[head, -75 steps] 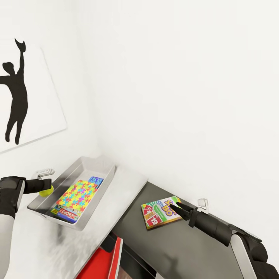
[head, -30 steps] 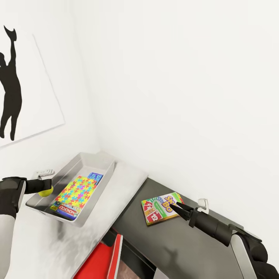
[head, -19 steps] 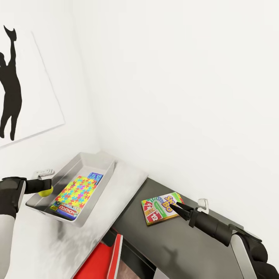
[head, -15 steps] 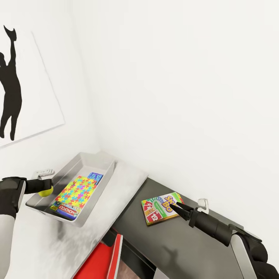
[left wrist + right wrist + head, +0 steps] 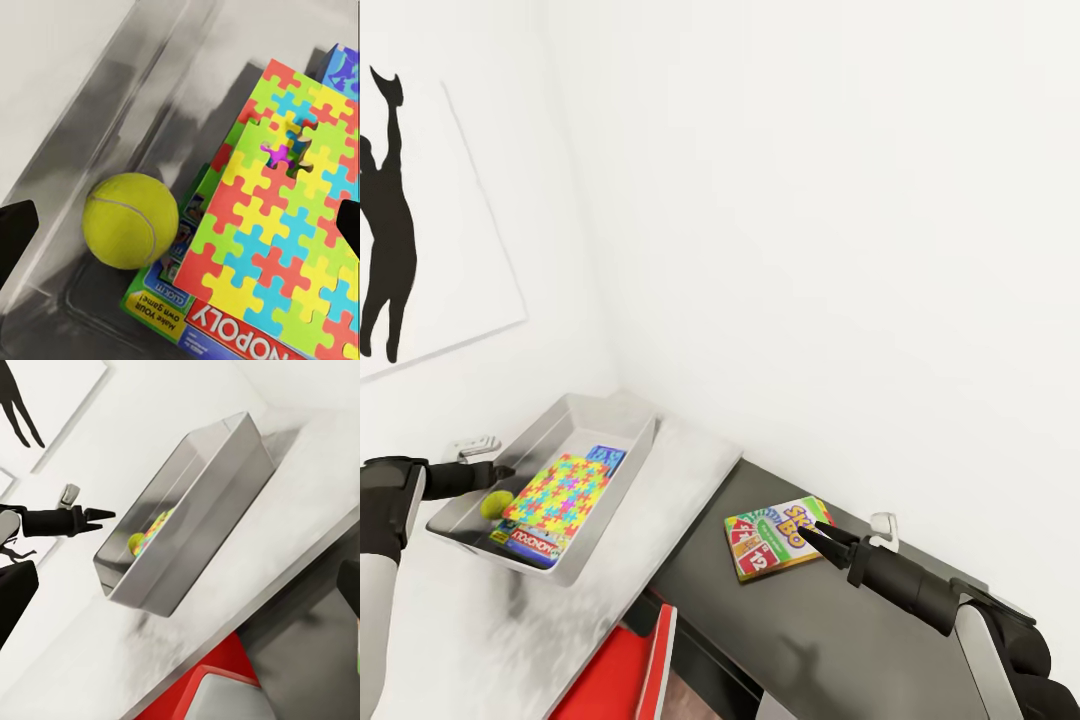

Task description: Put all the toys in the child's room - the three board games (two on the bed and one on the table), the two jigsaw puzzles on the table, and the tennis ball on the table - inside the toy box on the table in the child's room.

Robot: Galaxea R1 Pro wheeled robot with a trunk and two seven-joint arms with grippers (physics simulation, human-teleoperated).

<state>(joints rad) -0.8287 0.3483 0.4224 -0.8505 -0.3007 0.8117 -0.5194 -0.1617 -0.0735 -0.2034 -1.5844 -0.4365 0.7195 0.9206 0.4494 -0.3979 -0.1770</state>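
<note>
step: tennis ball (image 5: 496,503) lies inside the toy box (image 5: 622,424), at the near-left corner beside the puzzle stack. Judging by that, the drop is done; the next job is the board game (image 5: 777,540) outside the box.
do it well: lift the left gripper (image 5: 500,472) straight up clear of the box wall before swinging away, so it doesn't clip the rim or nudge the ball. For the board, get a finger under an edge; it's thin and flat, so a top-down pinch will likely slip.
left pincer: fingers spread wide in the left wrist view, tips at opposite edges, nothing between them. It hovers over the ball, not touching.
right pincer: right gripper (image 5: 815,539) tips are up in the air, away from the board game, spread wide. No grip on it that I can see; no contact.
box contents: jigsaw puzzle (image 5: 292,225) on top, a Monopoly board (image 5: 247,334) under it, a blue item (image 5: 606,464) at the far end.
where: toy box on the table (image 5: 680,480), near the wall corner. The loose board game lies on the lower dark bed, well apart from the box.
risk: ball may roll on the box floor if bumped.
</note>
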